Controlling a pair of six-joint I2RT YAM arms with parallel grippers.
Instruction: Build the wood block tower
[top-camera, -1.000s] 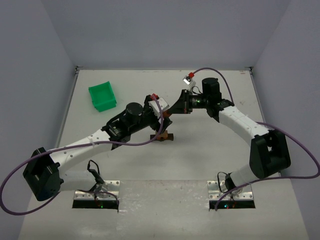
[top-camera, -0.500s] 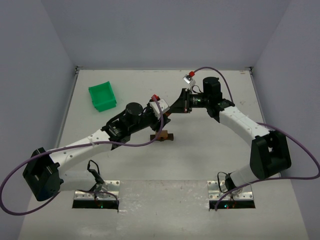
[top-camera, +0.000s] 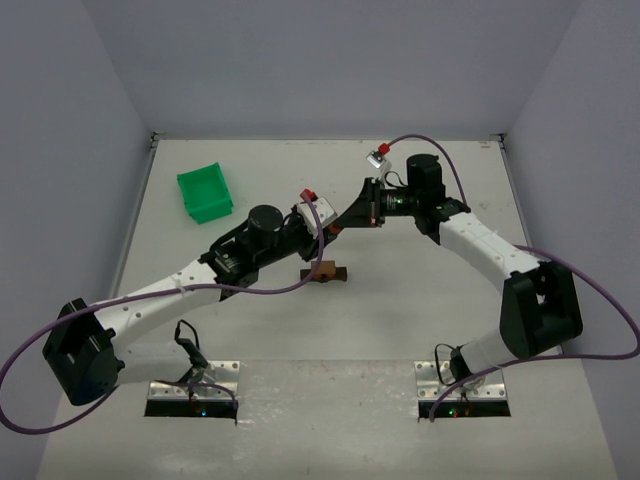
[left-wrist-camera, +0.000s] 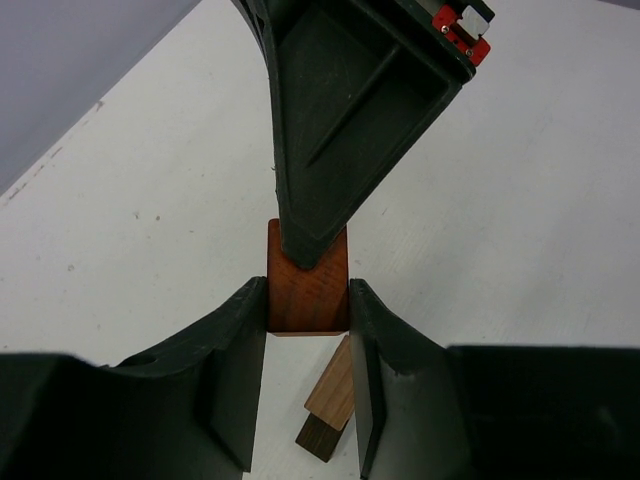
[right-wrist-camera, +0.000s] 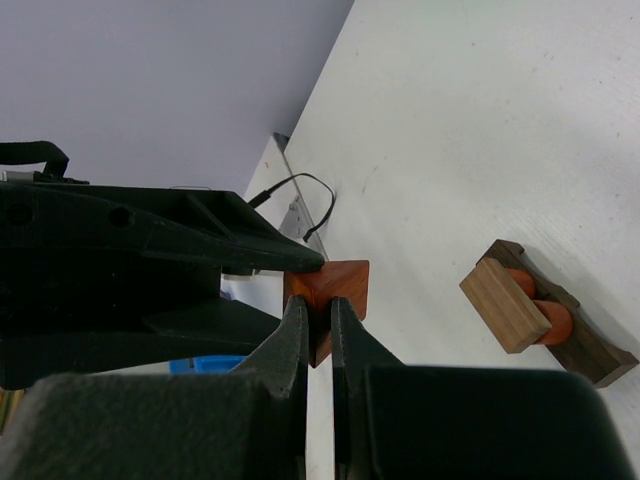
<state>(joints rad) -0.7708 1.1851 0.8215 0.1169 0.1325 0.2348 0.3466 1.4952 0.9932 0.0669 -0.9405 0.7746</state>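
Left end effector (left-wrist-camera: 308, 288) — cube (left-wrist-camera: 309, 302) edges, aloft

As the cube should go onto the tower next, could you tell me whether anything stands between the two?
Nothing visible does. The reddish-orange cube is clamped by both the left gripper and the right gripper, in the air near the partial tower, whose light wooden top block lies uncovered.
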